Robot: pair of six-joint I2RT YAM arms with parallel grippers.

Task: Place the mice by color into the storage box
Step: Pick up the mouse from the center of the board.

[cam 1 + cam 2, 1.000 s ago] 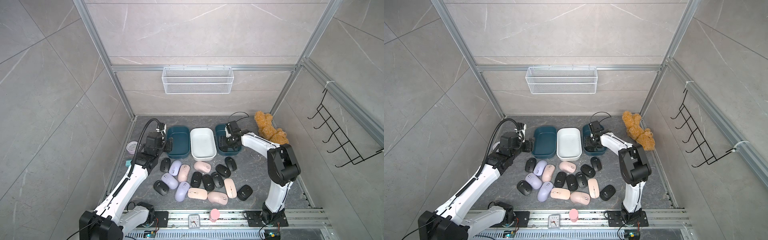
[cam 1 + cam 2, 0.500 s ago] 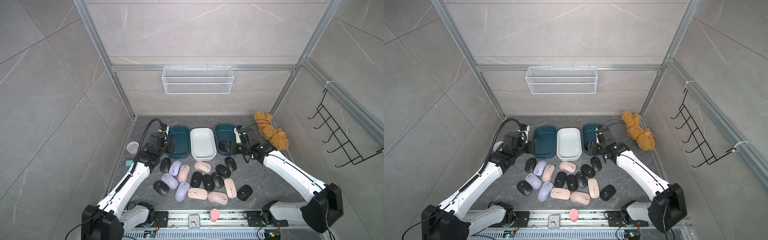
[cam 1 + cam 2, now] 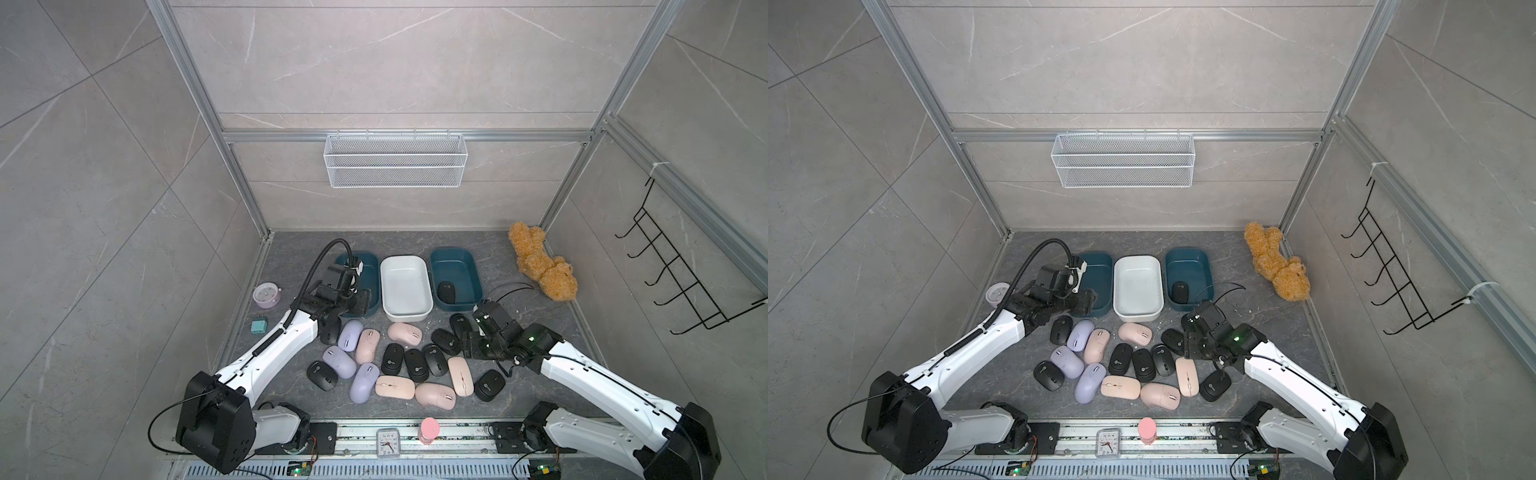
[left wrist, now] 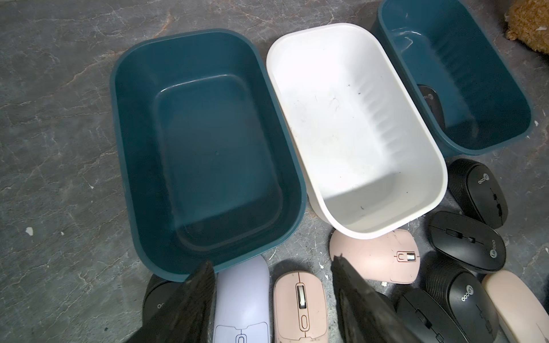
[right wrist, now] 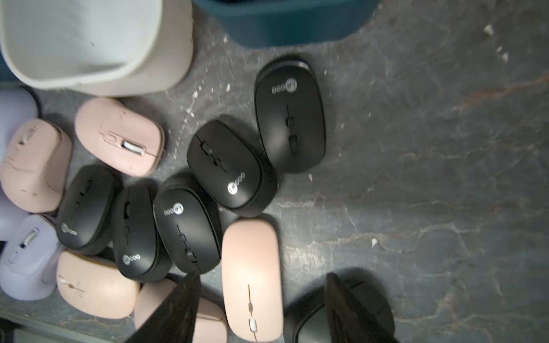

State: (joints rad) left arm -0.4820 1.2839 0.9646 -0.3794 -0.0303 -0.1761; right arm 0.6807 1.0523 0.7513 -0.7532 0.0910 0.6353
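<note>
Left end effector [image 4: 272,261] hovers above the table [image 3: 291,253], just at the near rim of the left teal box [image 4: 205,148]. Its two fingers [image 4: 190,300] stand apart and nothing is between them. Under the gap a lavender mouse [image 4: 242,300] and a pink mouse [image 4: 300,306] lie side by side on the table.

Right end effector [image 5: 263,276] hangs over the right edge of the heap of mice [image 3: 415,365]. Its fingers are also apart and hold nothing. A slim pink mouse [image 5: 252,267] lies under the gap, and an outer black mouse [image 5: 303,326] is partly covered by one finger.

Three boxes stand side by side behind the heap: the left teal box, the white box [image 3: 405,286] in the middle and the right teal box [image 3: 455,266]. A lone black mouse [image 3: 446,292] lies inside the right teal box, close to its front wall. The other mice, black, pink and lavender, lie close together on the table in front of the boxes, and many touch each other.

A brown plush bear [image 3: 540,266] lies near the right wall. A round lavender clock [image 3: 267,294] and a small teal block [image 3: 258,327] sit beside the left arm.
</note>
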